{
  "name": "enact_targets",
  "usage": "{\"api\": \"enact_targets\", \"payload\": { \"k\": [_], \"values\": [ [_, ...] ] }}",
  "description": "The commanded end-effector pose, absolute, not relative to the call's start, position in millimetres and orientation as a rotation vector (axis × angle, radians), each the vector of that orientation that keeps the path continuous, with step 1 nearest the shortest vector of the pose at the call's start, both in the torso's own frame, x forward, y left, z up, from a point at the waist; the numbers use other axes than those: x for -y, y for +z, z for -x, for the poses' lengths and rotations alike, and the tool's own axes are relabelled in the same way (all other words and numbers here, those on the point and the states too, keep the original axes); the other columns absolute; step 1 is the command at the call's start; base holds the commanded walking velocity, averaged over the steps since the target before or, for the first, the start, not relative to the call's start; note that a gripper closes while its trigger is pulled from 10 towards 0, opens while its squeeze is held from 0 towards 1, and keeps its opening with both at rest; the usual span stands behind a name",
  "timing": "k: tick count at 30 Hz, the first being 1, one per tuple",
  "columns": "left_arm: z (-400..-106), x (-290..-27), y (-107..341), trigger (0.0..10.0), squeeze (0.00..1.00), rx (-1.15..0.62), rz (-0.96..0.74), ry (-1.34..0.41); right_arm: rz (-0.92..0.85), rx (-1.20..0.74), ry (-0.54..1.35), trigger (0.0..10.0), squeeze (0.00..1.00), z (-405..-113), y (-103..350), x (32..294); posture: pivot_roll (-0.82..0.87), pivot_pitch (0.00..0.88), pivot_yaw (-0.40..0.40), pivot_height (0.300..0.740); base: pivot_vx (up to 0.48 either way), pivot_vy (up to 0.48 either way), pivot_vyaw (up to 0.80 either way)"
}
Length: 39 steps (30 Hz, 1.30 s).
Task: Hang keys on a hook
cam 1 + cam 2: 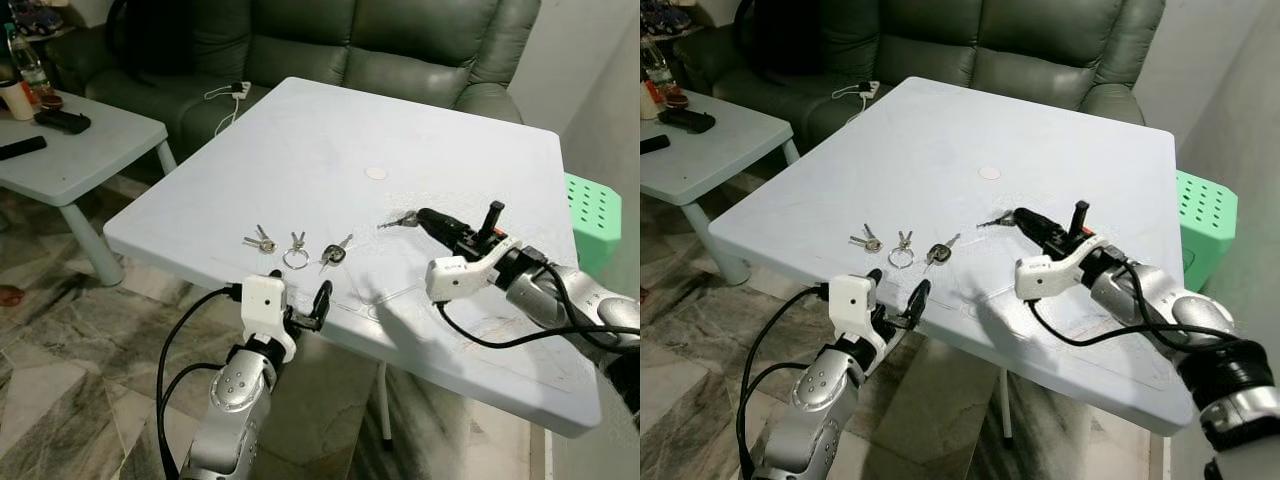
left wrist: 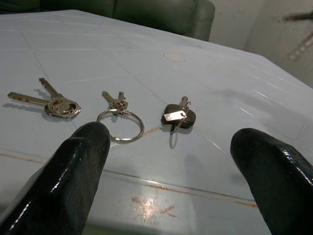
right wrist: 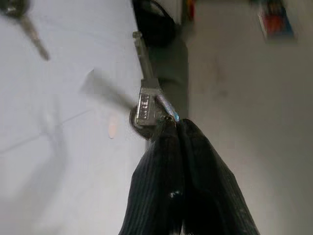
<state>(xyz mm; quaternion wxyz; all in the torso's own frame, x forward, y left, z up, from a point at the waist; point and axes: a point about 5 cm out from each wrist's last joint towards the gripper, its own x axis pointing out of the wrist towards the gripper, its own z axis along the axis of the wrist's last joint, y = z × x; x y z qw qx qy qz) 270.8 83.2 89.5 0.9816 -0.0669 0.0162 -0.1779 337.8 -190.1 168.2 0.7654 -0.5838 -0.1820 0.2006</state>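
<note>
Three sets of keys lie near the front-left edge of the white table point(image 1: 330, 130): a small bunch point(image 1: 262, 241), a large ring with small keys point(image 1: 296, 255), and a black-headed key point(image 1: 334, 254). My left gripper point(image 1: 300, 290) hovers open at the table's edge just in front of them; in the left wrist view the ring point(image 2: 120, 122) and the black-headed key point(image 2: 178, 116) lie between its fingertips point(image 2: 85, 147). My right gripper point(image 1: 425, 215) is well above the table's middle right, shut on a fourth set of keys point(image 3: 146, 105) that sticks out past its tips.
A dark green sofa point(image 1: 330, 40) stands behind the table, with a white charger point(image 1: 232, 92) on its seat. A low side table point(image 1: 70, 150) at the left carries remotes and bottles. A green stool point(image 1: 592, 215) stands at the right. A small round disc point(image 1: 375, 173) lies mid-table.
</note>
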Motion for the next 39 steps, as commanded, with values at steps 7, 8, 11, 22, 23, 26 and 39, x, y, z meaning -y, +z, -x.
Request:
{"api": "enact_targets", "payload": {
  "k": [7,8,11,22,23,26,39],
  "values": [
    [-284,-81,103,10.0,0.00,-0.004,0.231,-0.302,0.136,0.183,0.223,10.0,0.00,-349,166,186,-0.06,0.000,-0.078,0.740,0.000,0.000,0.00],
    [-286,-85,105,10.0,0.00,-0.004,0.247,-0.285,0.045,0.167,0.225,10.0,0.00,-348,165,183,-0.06,0.000,-0.076,0.740,0.000,0.000,0.00],
    [-291,-92,109,10.0,0.00,0.006,0.256,-0.259,-0.086,0.148,0.220,10.0,0.00,-347,163,179,-0.06,0.000,-0.076,0.740,0.000,0.000,0.00],
    [-313,-120,125,10.0,0.00,0.065,0.205,-0.180,0.801,0.406,0.261,10.0,0.00,-335,186,178,-0.05,0.001,-0.070,0.740,0.000,0.000,0.00],
    [-314,-120,126,10.0,0.00,0.065,0.208,-0.180,0.756,0.386,0.263,10.0,0.00,-336,187,179,-0.05,0.005,-0.068,0.740,0.000,0.000,0.00],
    [-316,-120,128,10.0,0.00,0.070,0.205,-0.181,0.612,0.357,0.264,10.0,0.00,-337,191,182,-0.05,0.010,-0.068,0.740,0.000,0.000,0.00],
    [-319,-124,153,10.0,0.00,0.134,0.202,-0.144,-0.164,0.236,0.133,10.0,0.00,-323,164,164,-0.04,0.023,-0.063,0.740,0.000,0.000,0.00]
  ]
}}
